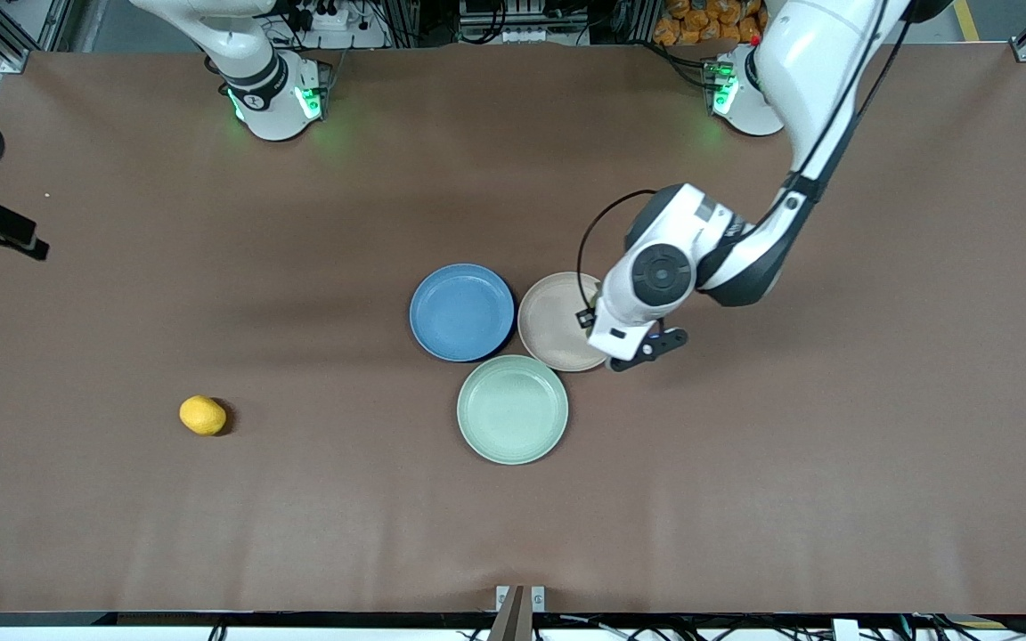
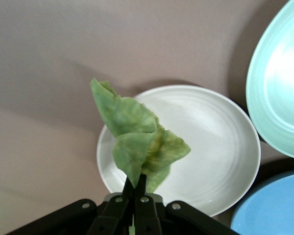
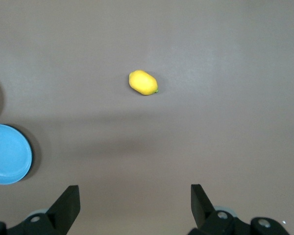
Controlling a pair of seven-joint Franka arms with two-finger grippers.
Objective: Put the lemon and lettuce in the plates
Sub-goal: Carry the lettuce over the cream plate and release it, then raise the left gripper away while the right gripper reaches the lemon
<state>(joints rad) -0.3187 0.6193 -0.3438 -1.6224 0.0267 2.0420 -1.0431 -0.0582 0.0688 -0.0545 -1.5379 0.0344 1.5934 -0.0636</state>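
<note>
left gripper (image 2: 135,182) pinches lettuce (image 2: 137,134) over beige plate (image 2: 225,147), seemingly airborne.

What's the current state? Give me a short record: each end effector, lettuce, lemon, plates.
left end effector: shut on the lettuce, over the beige plate
right end effector: open, holding nothing, up over bare table; arm moves
lemon: on the table toward the right arm's end, in no plate
blue plate: nothing in it, beside the beige plate
green plate: nothing in it, nearest the front camera
done: neither item placed yet
</note>
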